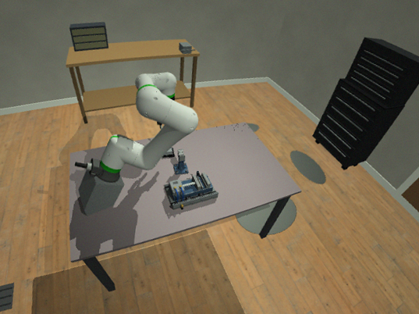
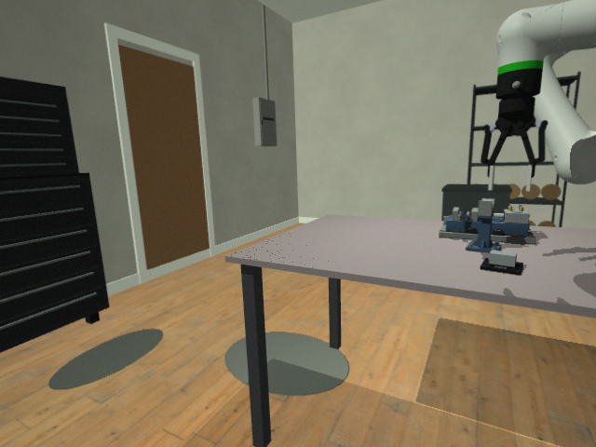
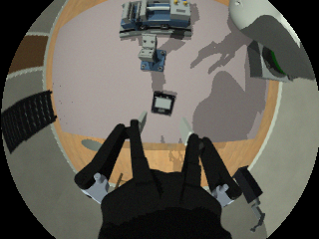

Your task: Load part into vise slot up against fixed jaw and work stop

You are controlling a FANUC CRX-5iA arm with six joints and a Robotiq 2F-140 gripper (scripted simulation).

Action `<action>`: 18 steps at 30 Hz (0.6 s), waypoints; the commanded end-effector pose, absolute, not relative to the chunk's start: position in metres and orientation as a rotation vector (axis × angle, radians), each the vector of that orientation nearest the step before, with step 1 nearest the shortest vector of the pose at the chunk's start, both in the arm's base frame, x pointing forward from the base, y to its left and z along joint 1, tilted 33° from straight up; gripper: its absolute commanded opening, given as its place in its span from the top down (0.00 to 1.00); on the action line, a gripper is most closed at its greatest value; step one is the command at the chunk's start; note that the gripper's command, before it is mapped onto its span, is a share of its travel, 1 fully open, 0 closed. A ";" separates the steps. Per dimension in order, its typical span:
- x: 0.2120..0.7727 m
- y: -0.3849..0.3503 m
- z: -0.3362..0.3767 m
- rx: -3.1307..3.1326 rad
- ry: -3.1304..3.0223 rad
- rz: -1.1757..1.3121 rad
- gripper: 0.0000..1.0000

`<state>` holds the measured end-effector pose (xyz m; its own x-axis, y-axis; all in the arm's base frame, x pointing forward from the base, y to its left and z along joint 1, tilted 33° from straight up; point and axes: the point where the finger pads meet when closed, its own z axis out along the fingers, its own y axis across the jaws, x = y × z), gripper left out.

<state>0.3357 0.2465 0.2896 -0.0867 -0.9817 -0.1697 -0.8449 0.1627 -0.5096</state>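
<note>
A: Where was the block?

B: On its black plate, gripper high above, fingers half spread, holding nothing.

A: Risk?

B: A crooked descent might have knocked it askew, I judged.

On the worktop, the part lies on the infeed plate, with the V-block between it and the vise. The half-open gripper hangs high above them.

White arm (green bands), blue vise, black infeed plate
</note>
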 end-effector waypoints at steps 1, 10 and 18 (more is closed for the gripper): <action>0.337 0.247 0.288 -1.727 1.978 -0.388 0.49; 0.346 0.249 0.273 -1.727 1.978 -0.388 0.49; 0.353 0.250 0.262 -1.727 1.978 -0.388 0.49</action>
